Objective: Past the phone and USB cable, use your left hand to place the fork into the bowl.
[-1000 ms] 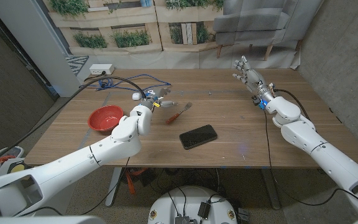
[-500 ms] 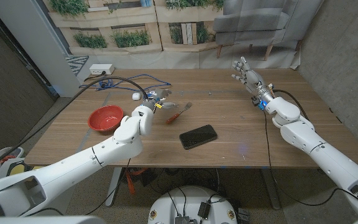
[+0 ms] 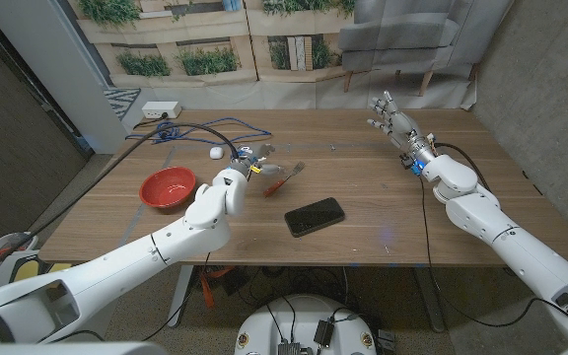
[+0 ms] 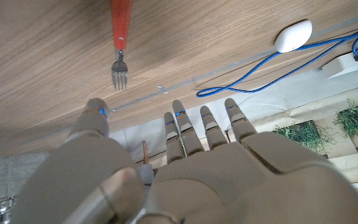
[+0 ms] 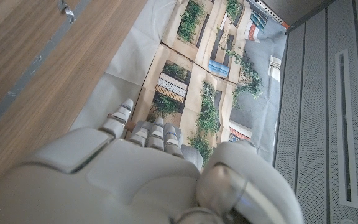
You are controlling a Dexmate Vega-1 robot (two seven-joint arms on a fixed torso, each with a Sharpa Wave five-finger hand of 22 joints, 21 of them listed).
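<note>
A fork [image 3: 285, 177] with a red handle and metal tines lies on the wooden table [image 3: 383, 197], just right of my left hand [image 3: 251, 160]. That hand hovers beside the handle end with its fingers spread and nothing in them. In the left wrist view the fork [image 4: 120, 37] lies beyond the fingertips [image 4: 178, 111], tines toward the hand. The red bowl [image 3: 168, 186] sits at the left of the table. A black phone [image 3: 315, 216] lies in front of the fork. My right hand [image 3: 394, 120] stands far right, fingers spread, holding nothing.
A blue USB cable [image 3: 205, 129] loops across the back left, beside black cables and a white box [image 3: 162, 108]. In the left wrist view a small white object [image 4: 293, 35] lies beside the cable [image 4: 260, 70]. The table's far edge runs behind my right hand.
My left hand has slid a little to the right, closer to the fork's handle. The fork, bowl, phone and right hand have stayed put.
</note>
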